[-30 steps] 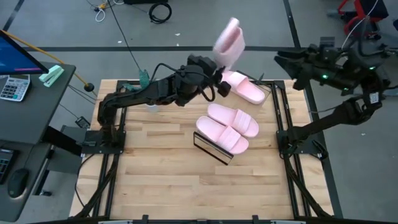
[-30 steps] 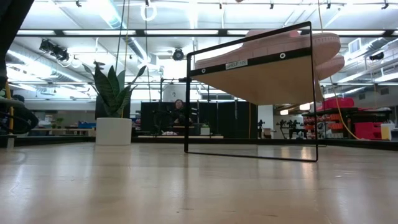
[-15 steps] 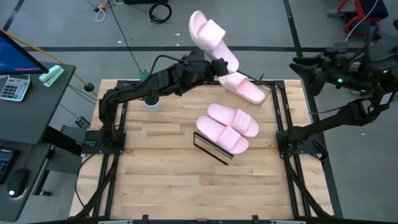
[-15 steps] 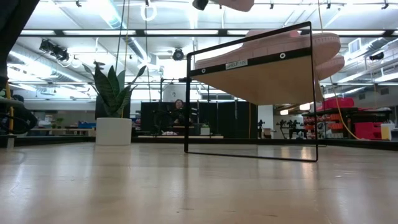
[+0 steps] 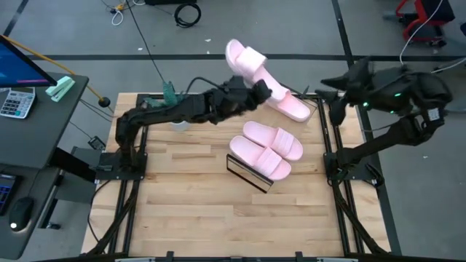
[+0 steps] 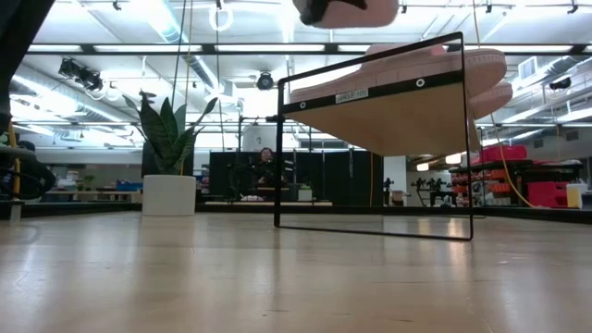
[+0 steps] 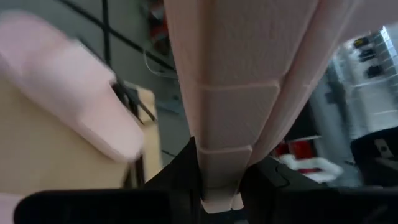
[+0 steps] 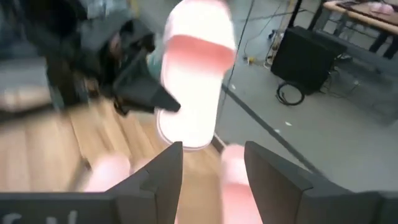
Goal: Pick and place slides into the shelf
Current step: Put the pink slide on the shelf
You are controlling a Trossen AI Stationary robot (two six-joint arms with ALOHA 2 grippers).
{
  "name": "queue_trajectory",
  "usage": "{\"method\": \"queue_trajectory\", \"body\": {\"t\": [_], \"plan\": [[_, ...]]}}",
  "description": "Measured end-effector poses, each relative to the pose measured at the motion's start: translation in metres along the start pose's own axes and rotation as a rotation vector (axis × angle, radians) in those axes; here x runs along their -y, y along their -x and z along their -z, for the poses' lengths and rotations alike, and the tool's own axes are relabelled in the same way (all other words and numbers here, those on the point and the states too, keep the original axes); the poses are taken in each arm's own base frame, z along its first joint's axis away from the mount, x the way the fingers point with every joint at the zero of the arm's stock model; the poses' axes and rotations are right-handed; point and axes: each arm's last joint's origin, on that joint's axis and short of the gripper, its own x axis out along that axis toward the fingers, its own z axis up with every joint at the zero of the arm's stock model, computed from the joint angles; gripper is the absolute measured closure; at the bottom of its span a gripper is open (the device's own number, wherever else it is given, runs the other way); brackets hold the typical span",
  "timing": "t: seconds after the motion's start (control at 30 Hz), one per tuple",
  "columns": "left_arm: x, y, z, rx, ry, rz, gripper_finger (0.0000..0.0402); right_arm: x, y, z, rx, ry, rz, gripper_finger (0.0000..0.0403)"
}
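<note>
My left gripper (image 5: 261,91) is over the table's far edge, shut on one pale pink slide (image 5: 246,57) that sticks out past that edge, strap (image 8: 199,43) showing. Its sole fills the left wrist view. A second slide (image 5: 288,106) lies flat on the shelf at the far side, just right of it. Two more slides (image 5: 266,149) rest side by side on the slanted shelf (image 5: 247,175) at mid-table; from the low view I see the shelf board's underside (image 6: 388,116). My right gripper (image 5: 328,94) hangs open near the far right corner, pointing at the held slide. My left gripper pinches the slide by one end of its thick sole (image 7: 221,180), a finger (image 7: 186,168) on each side. The fingers come from the table's left side, roughly level and across the slide's length. The slide is lifted clear, reaching away from the fingers beyond the far edge.
A small white pot with a green plant stands under the left arm near the far left corner. Black frame rails run along both table sides. A desk with a calculator (image 5: 16,102) is off to the left. Bare wood lies on the near half (image 5: 218,218).
The left gripper has swung the held slide over, from standing up and blurred to lying out past the far edge with its strap up, then brought it a little lower and rightward. The right arm has swung at the far right corner, and its gripper now points toward the held slide.
</note>
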Motion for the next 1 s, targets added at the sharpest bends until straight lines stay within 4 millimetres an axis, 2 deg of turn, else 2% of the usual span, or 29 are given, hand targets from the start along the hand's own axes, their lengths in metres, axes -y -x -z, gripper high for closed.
{"method": "queue_trajectory", "body": {"t": [0.17, 0.27, 0.43, 0.53, 0.63, 0.8, 1.0], "plan": [[-0.021, -0.018, 0.017, -0.098, 0.168, 0.127, 0.0321, -0.012, -0.01, 0.01, -0.132, 0.261, -0.042, 0.0225], [-0.029, -0.026, 0.014, -0.118, 0.314, 0.224, 0.0321, -0.02, -0.013, 0.013, -0.166, 0.379, -0.072, 0.0228], [-0.046, -0.035, 0.009, -0.114, 0.383, 0.228, 0.0321, -0.028, -0.018, 0.015, -0.188, 0.621, -0.093, 0.0229], [-0.046, -0.037, 0.007, -0.133, 0.419, 0.241, 0.0321, -0.035, -0.026, 0.015, -0.203, 0.843, -0.113, 0.0228], [-0.044, -0.036, 0.006, -0.135, 0.433, 0.261, 0.0321, -0.041, -0.034, 0.015, -0.227, 0.973, -0.126, 0.0227], [-0.037, -0.031, 0.01, -0.106, 0.464, 0.318, 0.0321, -0.043, -0.046, 0.015, -0.273, 1.044, -0.062, 0.0226], [-0.029, -0.017, 0.03, -0.012, 0.497, 0.347, 0.0322, -0.033, -0.053, 0.013, -0.313, 1.195, -0.031, 0.0236]]}}
